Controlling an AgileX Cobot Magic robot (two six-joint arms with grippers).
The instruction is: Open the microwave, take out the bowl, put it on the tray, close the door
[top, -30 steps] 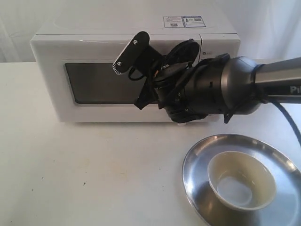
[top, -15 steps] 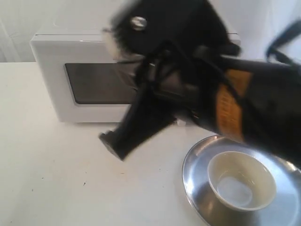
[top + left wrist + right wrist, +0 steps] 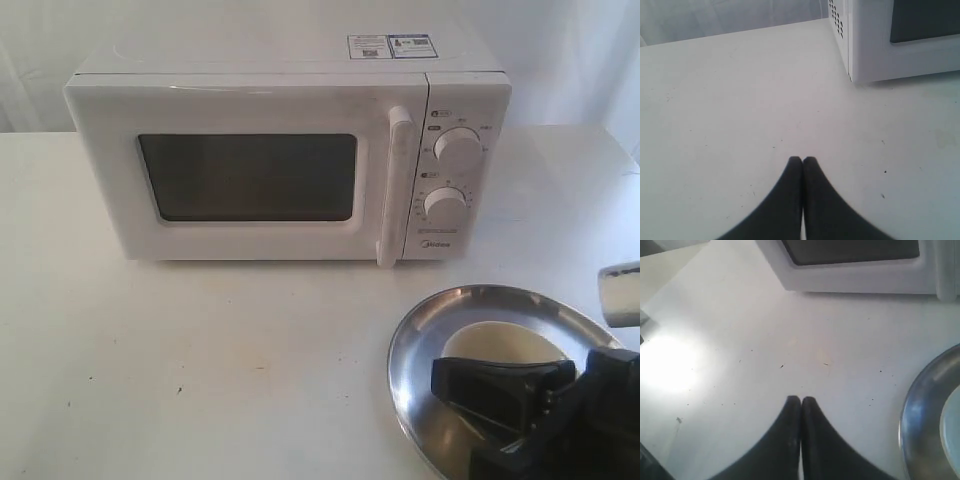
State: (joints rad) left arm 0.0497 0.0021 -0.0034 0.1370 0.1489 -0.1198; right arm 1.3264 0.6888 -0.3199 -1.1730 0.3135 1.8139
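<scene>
The white microwave [image 3: 280, 160] stands at the back of the table with its door [image 3: 250, 175] closed and the bar handle [image 3: 397, 185] free. At the front right lies the steel tray [image 3: 420, 340], and the cream bowl [image 3: 500, 342] sits in it. My right gripper [image 3: 440, 381] hangs shut over the tray and hides the bowl's near part. The right wrist view shows that gripper [image 3: 801, 399] shut and empty above the table, with the tray [image 3: 920, 415] rim beside it. Over bare table, my left gripper [image 3: 802, 159] is shut and empty, near the microwave [image 3: 875, 45] corner.
The white table [image 3: 200, 360] stretches in front of the microwave. Two round dials [image 3: 458, 148] sit on the microwave's right panel. White curtain hangs behind. The left arm does not show in the exterior view.
My right arm has swung away from in front of the microwave door, down to the front right, and now hangs over the tray. The microwave's front is now unobstructed.
</scene>
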